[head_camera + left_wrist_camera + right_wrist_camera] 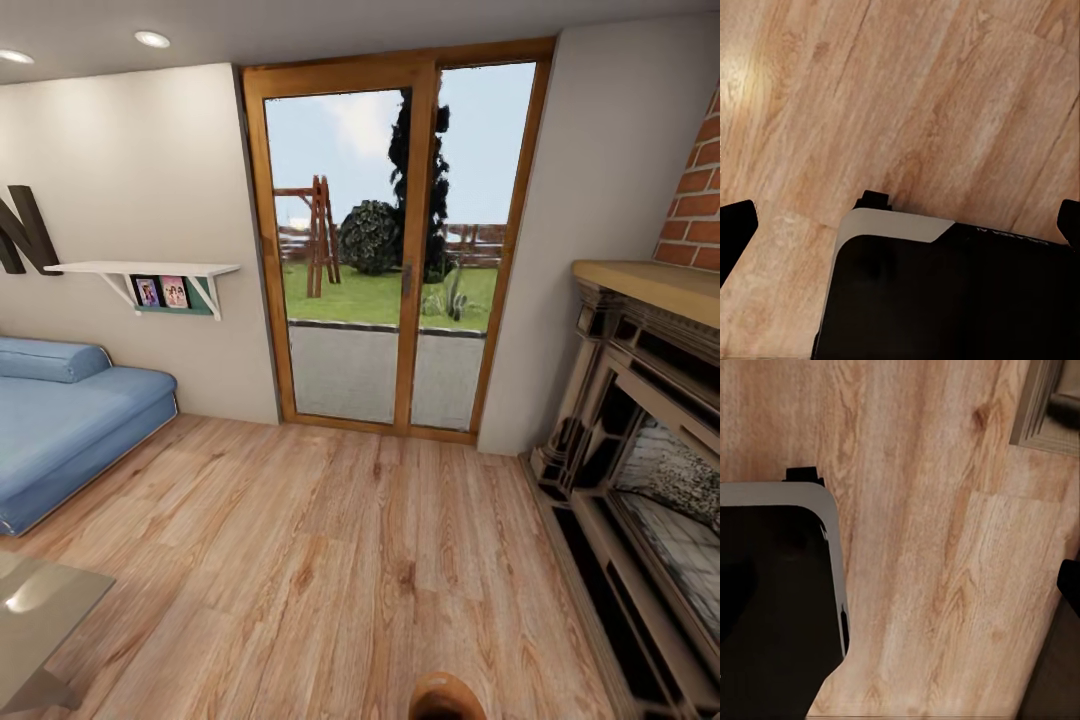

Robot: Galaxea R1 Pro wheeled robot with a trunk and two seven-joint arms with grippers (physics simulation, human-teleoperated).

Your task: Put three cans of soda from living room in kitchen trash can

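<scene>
Living room is seen from the head view: warm orange-brown plank floor point(330, 560), wood-framed glass doors point(395, 250) straight ahead with a lawn and fence behind the glass. Blue sofa point(70, 430) is set along the left wall, under a white wall shelf point(150, 275) carrying two small framed pictures. Corner of a glass-topped low table point(40, 615) is caught at lower left. Brick fireplace point(640, 470) with a dark carved surround is set along the right side, red brick above its mantel. A rounded brown object point(445, 697) is cut off at the bottom edge; what it is cannot be told.

No soda cans or trash can are visible in any view, so their location cannot be told.

Left claw point(900, 225): dark fingertips are seen at opposite edges of the left wrist view, spread wide, nothing held between them. The black robot base point(945, 292) with a grey trim is seen below, over plank floor.

Right claw: one dark fingertip point(1070, 585) is seen at the frame edge; opening cannot be told. Fireplace trim point(1046, 405) is caught at a corner of that view.
</scene>
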